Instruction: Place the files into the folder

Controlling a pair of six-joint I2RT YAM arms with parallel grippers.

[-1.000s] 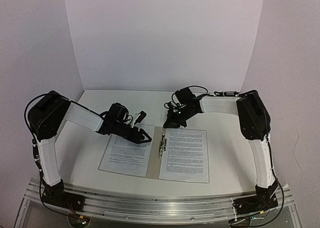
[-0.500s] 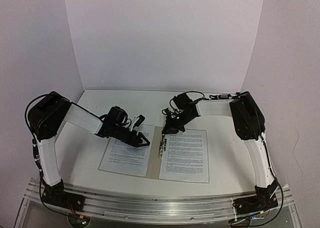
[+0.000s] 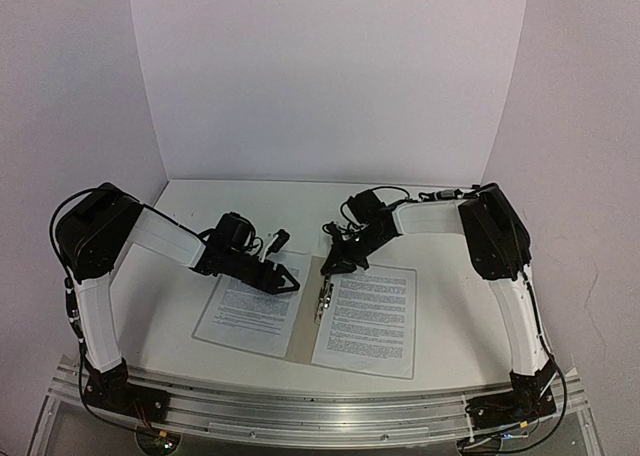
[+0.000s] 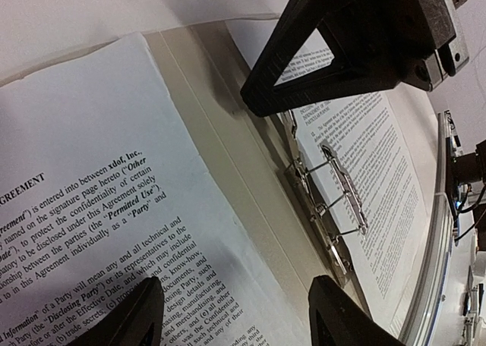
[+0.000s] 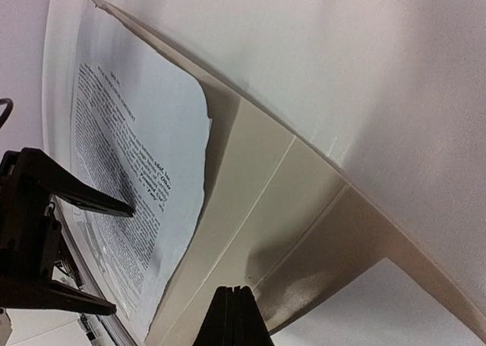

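The folder (image 3: 308,311) lies open on the table, beige inside, with its metal clip (image 4: 336,203) along the spine. One of the files (image 3: 250,308) lies on its left half. Another printed sheet (image 3: 367,319) lies on the right half. My left gripper (image 3: 292,278) hovers open low over the left sheet's right edge, with nothing between its fingers (image 4: 345,319). My right gripper (image 3: 335,262) is shut, empty, and its tip (image 5: 235,291) presses on the folder's beige inside (image 5: 266,187) near the top of the spine. In the left wrist view it (image 4: 258,99) shows as a black wedge.
White walls enclose the table (image 3: 450,276) at the back and both sides. An aluminium rail (image 3: 320,411) runs along the near edge, where both arm bases are bolted.
The right gripper has come down and toward the near edge onto the top of the spine. The folder with its sheets has slid and turned slightly toward the near edge. The left gripper has barely moved.
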